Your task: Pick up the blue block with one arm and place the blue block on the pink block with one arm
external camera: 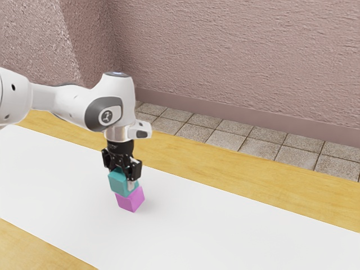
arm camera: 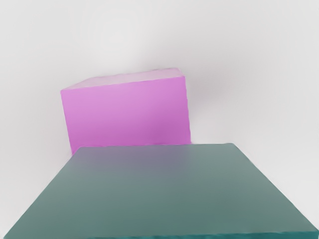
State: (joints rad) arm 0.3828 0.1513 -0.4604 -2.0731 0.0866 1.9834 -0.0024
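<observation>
The pincer (external camera: 121, 181) hangs straight down from the white arm (external camera: 67, 104). Its two black fingers are closed only as far as the width of the blue block (external camera: 116, 181), a teal-tinted cube, and they grip it from two opposite sides. The blue block is held off to one side of the pink block (external camera: 130, 198), at most partly over it. Its underside is near the level of the pink top face, but I cannot tell whether the two touch or a thin gap remains. The upper cube is shifted toward the exterior view's left, so the pink block's corner on the exterior view's right is clear of it. In the wrist view the blue block (arm camera: 164, 194) fills the foreground just under the hand. The pink block (arm camera: 127, 114) shows beyond its far edge, turned slightly so their sides are not parallel. The pink block stands on the white surface of the desk (external camera: 236, 225), roughly midway between the wooden band (external camera: 253, 174) along the far edge and the wooden strip at the near corner, and well inside both. White desk (arm camera: 259, 69) lies bare on every side of the two blocks, with the widest open stretch running toward the exterior view's right. The arm comes in from the exterior view's left, above the desk. Beyond the far edge are a tiled floor (external camera: 264, 143) and a rough pinkish wall (external camera: 253, 56), both well apart from the blocks.
</observation>
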